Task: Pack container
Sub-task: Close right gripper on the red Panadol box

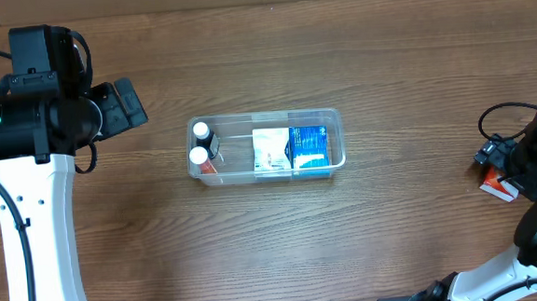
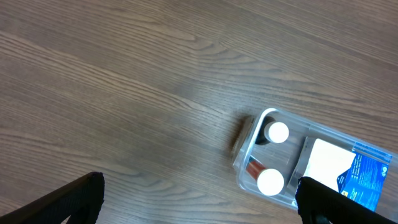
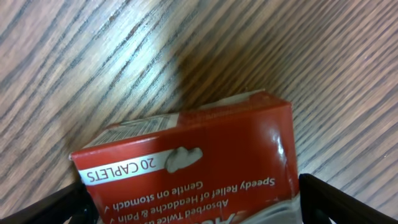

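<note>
The clear plastic container [image 1: 334, 118] sits mid-table. It holds two white-capped bottles [image 1: 199, 143], a white packet [image 1: 270, 150] and a blue packet [image 1: 309, 146]. In the left wrist view the container [image 2: 249, 144] lies at the lower right. My left gripper [image 1: 127, 103] is open and empty, raised over bare table left of the container [image 2: 199, 202]. My right gripper [image 3: 196, 202] is open at the far right edge [image 1: 501, 166], its fingers on either side of a red caplet box [image 3: 205, 149] that lies on the table [image 1: 501, 188].
The wooden table [image 1: 275, 253] carries nothing else that shows. The right arm's cable [image 1: 500, 110] loops above the red box. Both arm bases stand at the near edge.
</note>
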Robot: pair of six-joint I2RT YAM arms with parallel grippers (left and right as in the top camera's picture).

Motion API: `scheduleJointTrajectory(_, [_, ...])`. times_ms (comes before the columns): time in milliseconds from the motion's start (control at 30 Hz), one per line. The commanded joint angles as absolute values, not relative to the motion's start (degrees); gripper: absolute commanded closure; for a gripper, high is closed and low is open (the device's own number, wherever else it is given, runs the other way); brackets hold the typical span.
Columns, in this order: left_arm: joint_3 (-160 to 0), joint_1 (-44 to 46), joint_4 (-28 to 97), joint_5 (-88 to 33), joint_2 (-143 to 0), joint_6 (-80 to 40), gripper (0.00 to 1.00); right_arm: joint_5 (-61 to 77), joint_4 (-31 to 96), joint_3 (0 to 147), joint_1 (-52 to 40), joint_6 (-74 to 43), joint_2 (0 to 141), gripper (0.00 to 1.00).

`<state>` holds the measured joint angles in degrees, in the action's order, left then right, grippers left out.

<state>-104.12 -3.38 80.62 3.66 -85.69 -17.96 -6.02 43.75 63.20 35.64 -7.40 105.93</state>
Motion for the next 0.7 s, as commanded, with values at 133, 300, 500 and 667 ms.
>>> scheduleJointTrajectory(133, [-103.59,-3.46,80.82,3.55,-86.15,-17.12,0.00,-2.85,43.11,62.96,35.75,-7.01,106.54,0.06])
scheduleJointTrajectory(300, [-103.59,-3.46,80.82,3.55,-86.15,-17.12,0.00,-2.39,43.09,62.96,35.75,-7.03,106.54,0.14])
scheduleJointTrajectory(500, [-103.59,-3.46,80.82,3.57,-86.15,-17.12,0.00,-1.26,42.94,62.96,35.75,-7.03,106.54,0.22])
scheduleJointTrajectory(667, [-103.59,-3.46,80.82,3.57,-86.15,-17.12,0.00,-1.15,42.96,62.96,35.75,-7.05,106.54,0.35])
